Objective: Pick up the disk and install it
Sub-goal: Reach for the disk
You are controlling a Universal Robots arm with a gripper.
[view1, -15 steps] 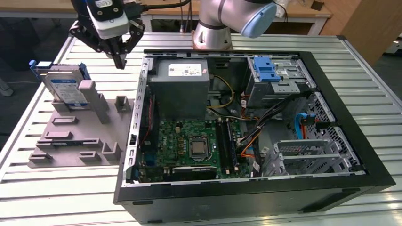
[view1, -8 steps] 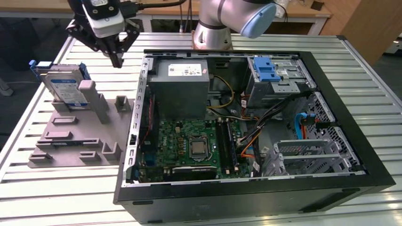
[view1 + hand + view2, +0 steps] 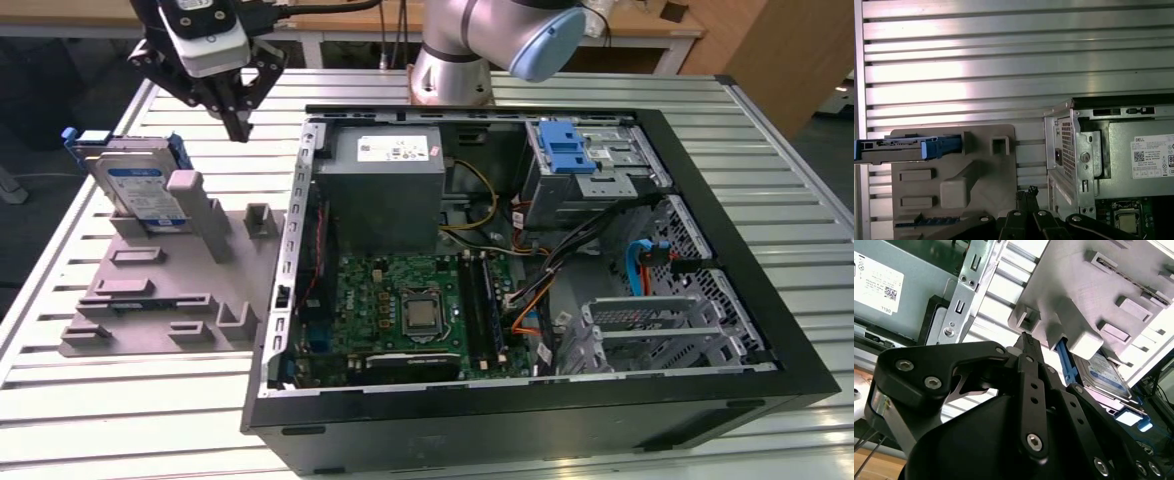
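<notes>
The slatted metal desk [image 3: 134,400] spreads out under my pincer [image 3: 240,128] on every side. I hang above it without touching it.

The open computer case [image 3: 534,412] lies on the desk to the exterior view's right of my pincer. Its near wall is just beside and below my fingertips. Inside it, the grey box with a white sticker [image 3: 387,190] is the part closest to me, and the green motherboard [image 3: 400,310] is further off. The drive cage with its blue latch [image 3: 571,155] is at the case's far side, well apart from me.

The grey plastic fixture [image 3: 147,300] rests flat on the desk below my pincer and to the exterior view's left of it. In the first wrist view, my fingertips [image 3: 1029,192] hang over the gap between the fixture's edge [image 3: 979,175] and the case corner.

The disk [image 3: 140,190] stands upright on its edge in a slot of that fixture, inside its blue carrier. It is near me but apart, lower down and to the exterior view's left. The second wrist view shows its labelled face [image 3: 1104,372] beyond my pincer [image 3: 1026,340].

My pincer points downward, with its fingers pressed together at the tips and nothing between them.
</notes>
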